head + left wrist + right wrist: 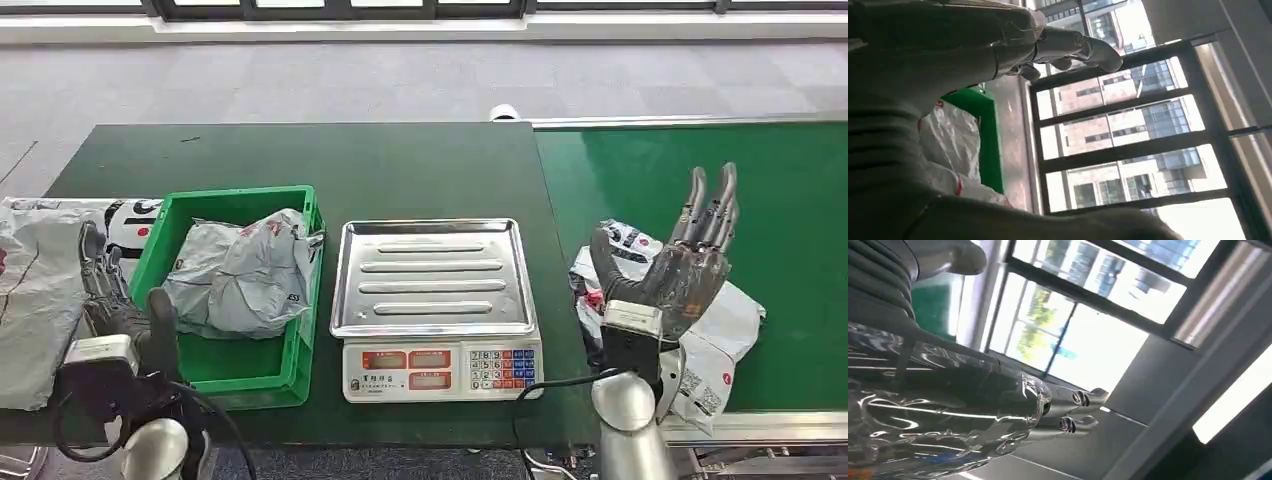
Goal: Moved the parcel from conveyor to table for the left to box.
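Observation:
A white plastic-wrapped parcel (715,330) with black and red print lies on the green conveyor (760,190) at its near left corner. My right hand (680,265) is raised just above it, fingers straight and spread, holding nothing. My left hand (115,300) stands open at the table's near left edge, beside the green box (300,345). A grey parcel (240,275) lies crumpled inside that box. The box wall (980,137) and the grey parcel (948,135) also appear in the left wrist view past my left hand (998,45). The right wrist view looks past my right hand (973,405) at windows.
A silver weighing scale (435,300) with a keypad sits on the dark green table (330,160) between box and conveyor. More grey and white bags (40,280) lie at the table's left end. Grey floor lies beyond the table.

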